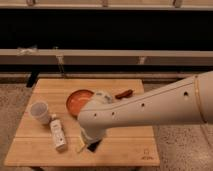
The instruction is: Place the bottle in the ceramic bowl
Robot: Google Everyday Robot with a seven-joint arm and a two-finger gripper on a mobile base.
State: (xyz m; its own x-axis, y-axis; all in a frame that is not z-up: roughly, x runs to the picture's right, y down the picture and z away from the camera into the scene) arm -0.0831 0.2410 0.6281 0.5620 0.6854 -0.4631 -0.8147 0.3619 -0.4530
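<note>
The end effector (86,144) hangs released well above the desk (125,146), just beside the bottle (58,135) lying flat near the cup (40,111); the bowl (77,101) sits behind.

A: How is the arm (150,107) lying?
B: It is reaching in from the right, bending downward at its left end.
A: And the gripper (86,145)?
B: It is pointing down below that bend, jaws standing spread.
</note>
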